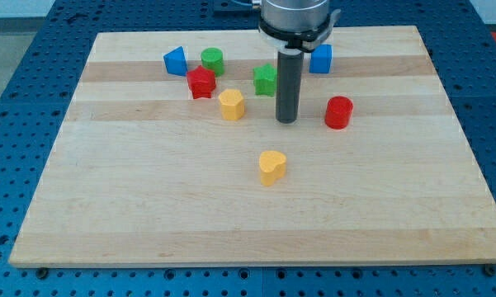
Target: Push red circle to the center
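Wooden board [148,214]: my tip [286,120] left of red circle [338,112].

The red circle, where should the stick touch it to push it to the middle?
There are no jaws here, so nothing gets gripped; my tip can only push. The red circle is a short upright cylinder standing to the view's right of my tip, a little apart from it. The board's middle lies to its lower left, so I would probably press its round wall on the upper-right side, aiming through its centre so it doesn't slide off sideways.

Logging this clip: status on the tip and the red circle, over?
My tip down on board, left of red circle, small gap. Circle right of centre. Yellow heart below, off the leftward path.
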`<action>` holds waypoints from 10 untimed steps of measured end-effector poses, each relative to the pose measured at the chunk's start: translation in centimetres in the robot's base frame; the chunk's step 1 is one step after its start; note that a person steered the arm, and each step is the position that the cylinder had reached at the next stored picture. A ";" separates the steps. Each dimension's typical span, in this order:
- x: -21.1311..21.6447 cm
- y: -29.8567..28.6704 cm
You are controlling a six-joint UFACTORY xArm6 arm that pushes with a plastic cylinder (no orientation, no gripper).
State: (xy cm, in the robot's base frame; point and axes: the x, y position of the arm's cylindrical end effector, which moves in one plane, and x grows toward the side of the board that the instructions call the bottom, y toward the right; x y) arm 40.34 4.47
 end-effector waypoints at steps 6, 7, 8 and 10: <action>-0.8 10.4; 0.0 9.0; 1.0 6.2; 3.4 0.6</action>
State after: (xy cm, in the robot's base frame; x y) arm 43.75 5.06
